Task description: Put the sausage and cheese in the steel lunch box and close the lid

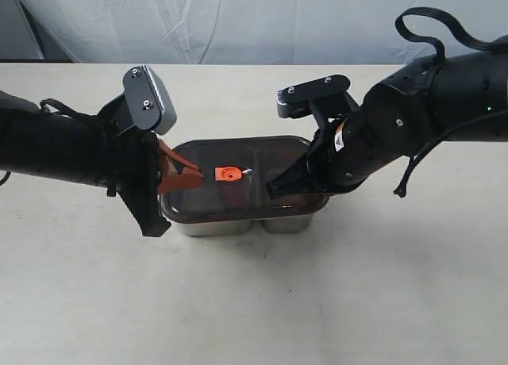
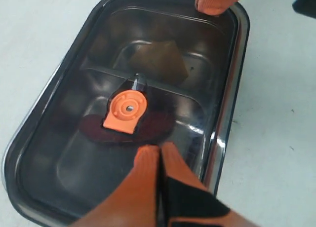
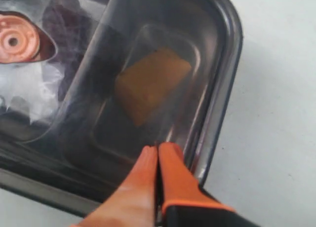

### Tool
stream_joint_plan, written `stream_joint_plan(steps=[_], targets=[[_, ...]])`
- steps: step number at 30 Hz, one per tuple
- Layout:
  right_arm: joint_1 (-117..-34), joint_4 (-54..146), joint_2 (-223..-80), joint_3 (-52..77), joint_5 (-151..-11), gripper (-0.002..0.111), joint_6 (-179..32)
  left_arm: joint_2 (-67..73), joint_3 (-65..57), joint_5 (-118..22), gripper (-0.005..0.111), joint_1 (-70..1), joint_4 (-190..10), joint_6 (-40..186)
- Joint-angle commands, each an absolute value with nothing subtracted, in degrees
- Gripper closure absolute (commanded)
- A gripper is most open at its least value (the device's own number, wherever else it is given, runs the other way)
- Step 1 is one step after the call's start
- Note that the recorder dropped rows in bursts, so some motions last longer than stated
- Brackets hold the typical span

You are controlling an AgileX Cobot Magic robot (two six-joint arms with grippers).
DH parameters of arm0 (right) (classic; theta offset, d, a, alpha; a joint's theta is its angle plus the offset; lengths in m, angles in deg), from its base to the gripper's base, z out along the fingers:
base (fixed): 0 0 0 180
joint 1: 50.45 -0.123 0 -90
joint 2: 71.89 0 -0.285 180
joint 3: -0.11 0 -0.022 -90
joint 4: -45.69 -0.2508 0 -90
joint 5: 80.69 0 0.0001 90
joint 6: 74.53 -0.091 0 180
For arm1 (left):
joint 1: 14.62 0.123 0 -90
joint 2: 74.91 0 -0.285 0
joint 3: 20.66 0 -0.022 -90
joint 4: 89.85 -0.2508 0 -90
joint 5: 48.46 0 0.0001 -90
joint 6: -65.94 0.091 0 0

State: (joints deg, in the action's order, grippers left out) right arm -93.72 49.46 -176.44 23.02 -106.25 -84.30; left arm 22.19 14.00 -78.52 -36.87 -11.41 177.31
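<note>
On top of the steel lunch box (image 1: 238, 224) the lid (image 1: 262, 163) lies flat, its long axis running from one arm across to the other. Through it I can see the sausage (image 2: 158, 126) under the orange valve tab (image 1: 228, 174) and the cheese (image 3: 150, 84) in the smaller compartment. The left gripper (image 2: 159, 150) stands over its own end and the right gripper (image 3: 157, 153) over the cheese end near the rim. Both have fingers pinched together, holding nothing, tips seemingly on the lid. Pressing straight down looks like what remains.
</note>
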Motion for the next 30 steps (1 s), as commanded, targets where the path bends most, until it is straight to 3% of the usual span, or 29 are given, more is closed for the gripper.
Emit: stream_joint_plan(steps=[1, 14, 30], targets=[[-94.8, 49.6, -176.0, 23.4, -106.2, 0.108, -84.0, 22.0, 14.4, -79.5, 0.107, -37.2, -11.4, 175.7], [-94.8, 49.6, -178.9, 23.4, -107.1, 0.108, -84.0, 30.7, 14.4, -79.8, 0.107, -37.2, -14.6, 172.6], [-94.8, 50.4, -175.2, 23.4, -103.3, 0.108, -84.1, 28.8, 14.3, -79.5, 0.107, -37.2, -15.0, 172.6]])
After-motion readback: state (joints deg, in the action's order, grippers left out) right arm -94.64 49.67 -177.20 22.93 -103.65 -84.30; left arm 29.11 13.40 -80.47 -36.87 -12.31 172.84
